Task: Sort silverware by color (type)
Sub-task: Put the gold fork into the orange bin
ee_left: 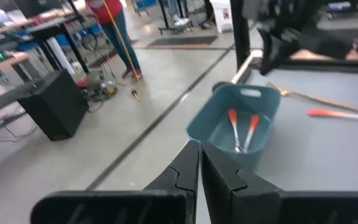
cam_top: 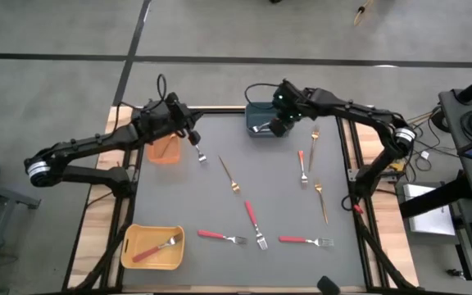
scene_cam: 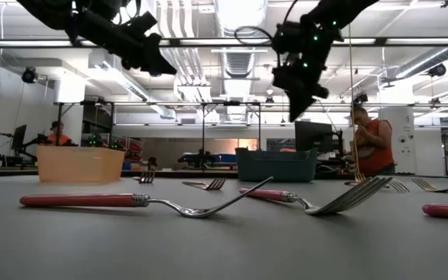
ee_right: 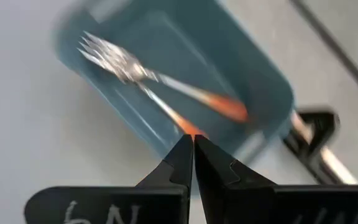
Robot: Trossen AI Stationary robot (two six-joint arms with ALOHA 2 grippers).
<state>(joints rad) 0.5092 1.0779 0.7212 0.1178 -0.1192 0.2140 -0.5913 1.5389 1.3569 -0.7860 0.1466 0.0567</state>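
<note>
The forks lie partly sorted. Two orange-handled forks (ee_left: pixel 241 129) rest in the blue-grey bin (cam_top: pixel 262 119) at the far edge of the desk (cam_top: pixel 179 197), and one red-handled fork (cam_top: pixel 156 247) lies in the yellow bin (cam_top: pixel 152 247) at the near left corner, so each bin looks meant for one kind. On that reckoning the orange bin (cam_top: pixel 165 149) is probably for the gold forks; whether it holds anything cannot be made out.

Loose on the desk are three red-handled forks along the near side (cam_top: pixel 222 237), (cam_top: pixel 254 223), (cam_top: pixel 306 241), one more (cam_top: pixel 301 165) to the right, and thin gold forks (cam_top: pixel 229 174), (cam_top: pixel 321 201), (cam_top: pixel 315 137). A small silver fork head (cam_top: pixel 201 155) shows just beside the left gripper, its handle colour too small to tell.

The right gripper (cam_top: pixel 279 123) hangs over the blue-grey bin with its fingers pressed together and nothing between them, which fits a drop just made there, as a judgement. The left gripper (cam_top: pixel 192 135) sits by the orange bin, fingers also closed and holding nothing.

In the low view both arms are cut off at the top, and the bins hide their own contents.
</note>
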